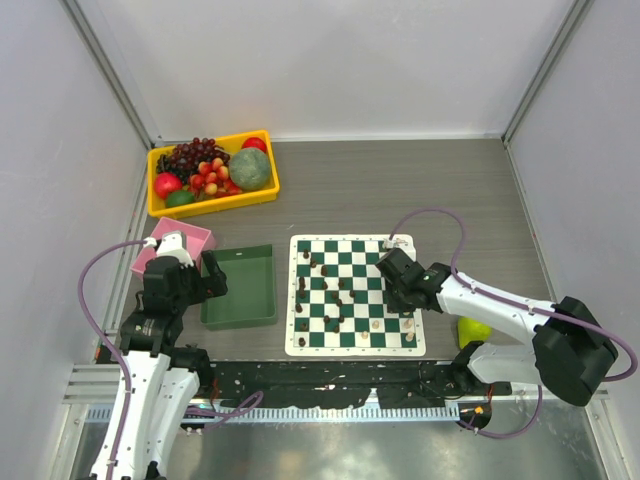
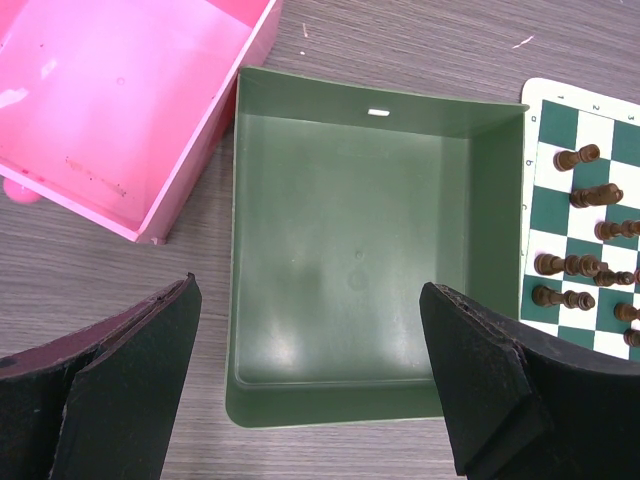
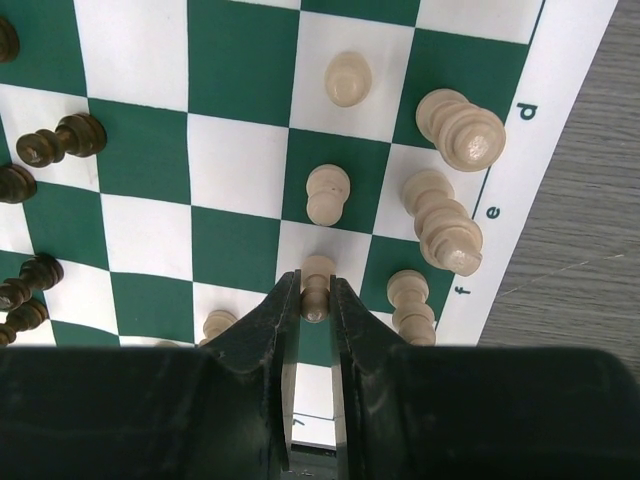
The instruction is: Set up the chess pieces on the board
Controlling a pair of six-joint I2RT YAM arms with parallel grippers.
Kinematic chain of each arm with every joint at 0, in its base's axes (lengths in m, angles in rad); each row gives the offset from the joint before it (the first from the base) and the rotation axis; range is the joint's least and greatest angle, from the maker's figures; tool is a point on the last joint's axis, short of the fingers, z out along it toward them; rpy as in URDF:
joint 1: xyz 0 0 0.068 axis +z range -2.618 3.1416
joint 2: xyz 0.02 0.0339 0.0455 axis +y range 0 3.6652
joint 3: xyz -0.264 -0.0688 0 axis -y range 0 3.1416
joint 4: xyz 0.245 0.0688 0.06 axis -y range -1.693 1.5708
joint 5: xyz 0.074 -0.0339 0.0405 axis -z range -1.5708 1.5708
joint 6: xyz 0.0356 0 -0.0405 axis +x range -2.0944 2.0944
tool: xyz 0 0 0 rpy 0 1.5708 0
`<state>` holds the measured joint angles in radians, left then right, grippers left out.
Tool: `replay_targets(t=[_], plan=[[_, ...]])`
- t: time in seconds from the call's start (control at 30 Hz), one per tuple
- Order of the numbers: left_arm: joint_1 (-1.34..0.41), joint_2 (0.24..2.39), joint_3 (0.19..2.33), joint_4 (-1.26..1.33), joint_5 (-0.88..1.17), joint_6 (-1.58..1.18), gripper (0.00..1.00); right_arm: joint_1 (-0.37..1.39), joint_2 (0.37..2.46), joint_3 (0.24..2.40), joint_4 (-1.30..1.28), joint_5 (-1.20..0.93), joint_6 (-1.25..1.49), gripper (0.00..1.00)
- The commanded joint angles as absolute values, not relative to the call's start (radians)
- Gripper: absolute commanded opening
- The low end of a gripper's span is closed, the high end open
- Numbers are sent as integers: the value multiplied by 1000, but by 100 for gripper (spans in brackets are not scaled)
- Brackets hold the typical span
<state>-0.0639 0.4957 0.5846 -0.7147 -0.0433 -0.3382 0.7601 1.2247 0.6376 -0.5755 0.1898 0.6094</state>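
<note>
Right gripper [image 3: 316, 300]: jaws closed on cream pawn [image 3: 318, 280], which stands near the lettered edge of the board [image 3: 240, 60] among other cream pieces [image 3: 445, 220]. Judged light, rigid, smooth and easily toppled; a pinch low on the stem looks safest. Dark pieces [image 3: 60, 140] sit toward the opposite side of the board. Left gripper [image 2: 310, 300]: spread wide, off the board.

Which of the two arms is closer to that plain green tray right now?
Left. The left gripper hangs open over the green tray. The right gripper is over the board, on the side away from the tray, shut on a cream piece.
</note>
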Motion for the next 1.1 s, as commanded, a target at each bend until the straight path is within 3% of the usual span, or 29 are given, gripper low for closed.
replay_targets(t=[0.0,0.67,1.07], plan=[[-61,499,614,-683,-34,-341,99,765,1229,638,-543,213,627,22],[-61,494,614,-683,-32,-341,99,764,1256,652,-555,196,595,26],[-61,489,614,-683,-34,-341,99,765,1155,729,-643,210,588,35]])
